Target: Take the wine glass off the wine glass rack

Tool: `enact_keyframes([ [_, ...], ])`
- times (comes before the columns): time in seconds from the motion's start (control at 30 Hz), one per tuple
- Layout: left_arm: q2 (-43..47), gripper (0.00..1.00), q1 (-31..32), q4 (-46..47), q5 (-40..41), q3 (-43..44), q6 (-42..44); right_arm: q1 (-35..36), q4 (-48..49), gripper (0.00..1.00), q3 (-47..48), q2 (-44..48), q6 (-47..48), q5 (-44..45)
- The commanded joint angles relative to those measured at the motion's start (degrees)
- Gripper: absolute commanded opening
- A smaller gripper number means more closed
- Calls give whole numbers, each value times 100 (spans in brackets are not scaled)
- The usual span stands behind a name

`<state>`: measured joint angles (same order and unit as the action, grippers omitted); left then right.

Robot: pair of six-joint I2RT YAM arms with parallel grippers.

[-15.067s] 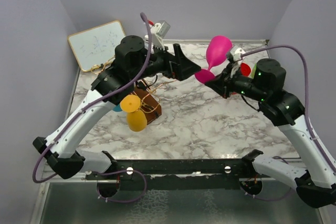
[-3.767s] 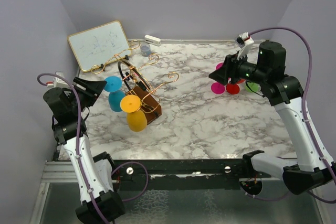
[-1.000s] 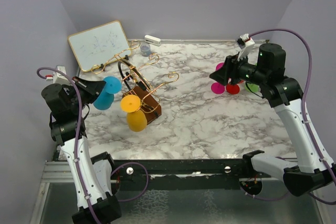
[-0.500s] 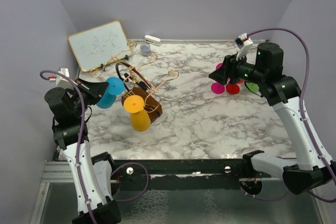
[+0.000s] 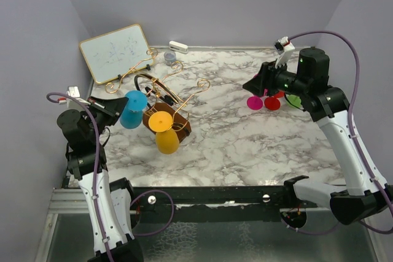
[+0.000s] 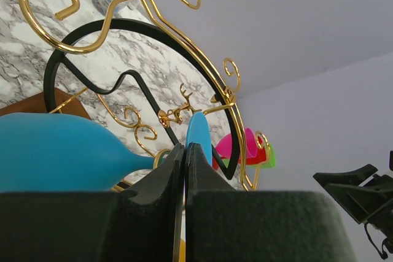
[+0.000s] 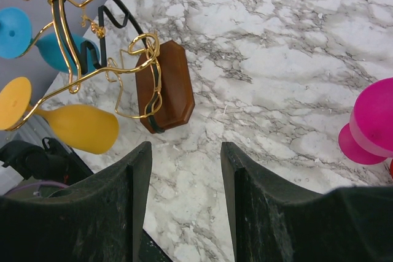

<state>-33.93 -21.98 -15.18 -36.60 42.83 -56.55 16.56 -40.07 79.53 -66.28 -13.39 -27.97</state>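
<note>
The wine glass rack [image 5: 164, 90] is gold wire with a black loop on a brown wooden base [image 5: 179, 126], left of the table's middle. My left gripper [image 5: 116, 110] is shut on the foot rim of a blue wine glass [image 5: 132, 108] at the rack's left side. In the left wrist view the blue bowl [image 6: 55, 159] lies left of the left gripper [image 6: 185, 146] and the blue foot [image 6: 199, 138] just past it, by a gold curl. A yellow wine glass [image 5: 166, 139] hangs from the rack's near arm. My right gripper [image 5: 253, 84] is open and empty, far right.
Pink [image 5: 254, 103], red [image 5: 272, 104] and green [image 5: 295, 99] glasses stand on the marble table [image 5: 233, 145] under the right arm. A whiteboard [image 5: 116, 52] leans at the back left, with a small grey cup [image 5: 170, 57] and a white object [image 5: 178, 46] beside it.
My left gripper has moved far left and nearer, come down and closed on the blue glass. The rack has turned and slid slightly, and the yellow glass has swung with it. The right arm has moved a little and let go of the pink glass.
</note>
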Motion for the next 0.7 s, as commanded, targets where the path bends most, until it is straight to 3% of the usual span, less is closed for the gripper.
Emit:
enact_keyframes([
  [0.0,38,0,40,186,204,149,-329,32,276,49,44,-32,-76,-71],
  [0.13,-184,0,36,378,75,209,-485,32,230,49,80,-30,-36,3],
  [0.37,-379,0,217,-472,355,761,103,31,227,49,75,8,-28,65],
  [0.67,95,0,229,-525,907,296,-228,32,255,49,66,25,-46,-14],
])
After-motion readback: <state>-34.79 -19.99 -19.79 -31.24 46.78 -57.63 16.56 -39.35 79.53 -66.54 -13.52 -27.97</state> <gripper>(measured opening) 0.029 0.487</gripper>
